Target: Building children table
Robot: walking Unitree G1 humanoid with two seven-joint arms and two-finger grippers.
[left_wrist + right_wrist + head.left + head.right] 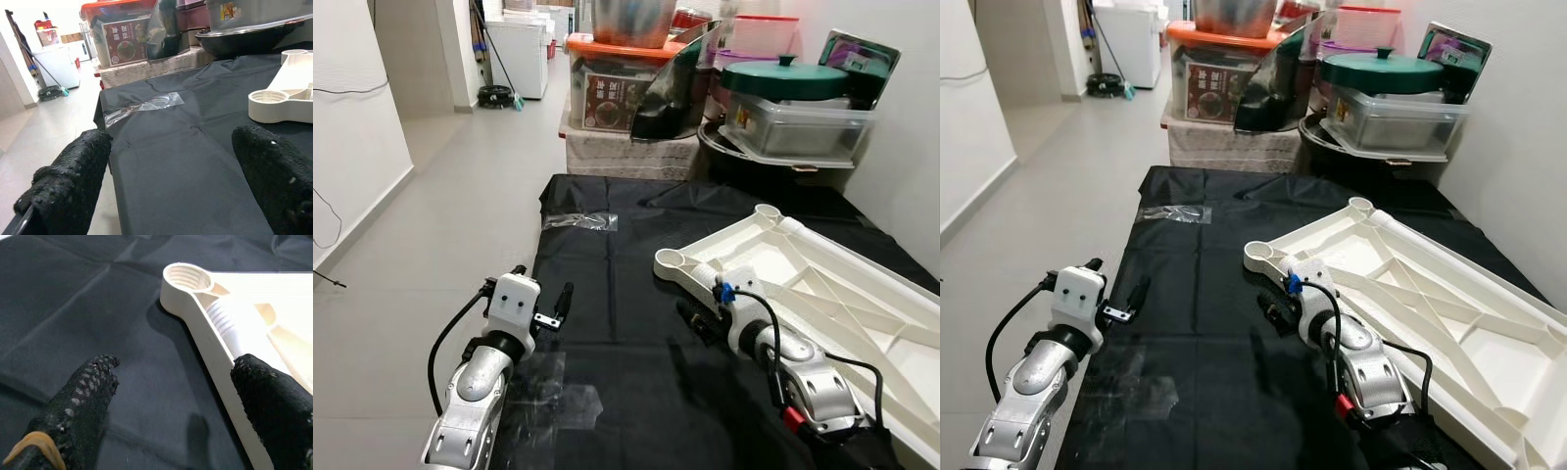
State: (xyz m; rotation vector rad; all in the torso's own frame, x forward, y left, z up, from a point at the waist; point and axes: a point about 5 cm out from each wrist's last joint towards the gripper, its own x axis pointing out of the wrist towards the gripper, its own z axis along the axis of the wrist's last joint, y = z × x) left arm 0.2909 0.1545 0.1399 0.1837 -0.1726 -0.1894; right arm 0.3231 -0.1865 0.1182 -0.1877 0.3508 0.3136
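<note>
**White tabletop upside down on black sheet**

The black sheet point(626, 294) covers the work surface. On its right half lies the cream plastic tabletop point(1449, 313), underside up, ribs crossing inside the rim, with round threaded sockets at the corners; its long axis runs from near right to far left. Writing on the red-labelled box point(607, 98) behind is unreadable. The right gripper point(171, 396), fingers spread, straddles the tabletop's edge near one socket point(187, 279). The left gripper point(171, 181) hangs spread over bare sheet.

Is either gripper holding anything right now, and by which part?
Nothing is held. The right gripper is open beside the white tabletop's rim near its corner socket; the left gripper is open over the black cloth.
</note>
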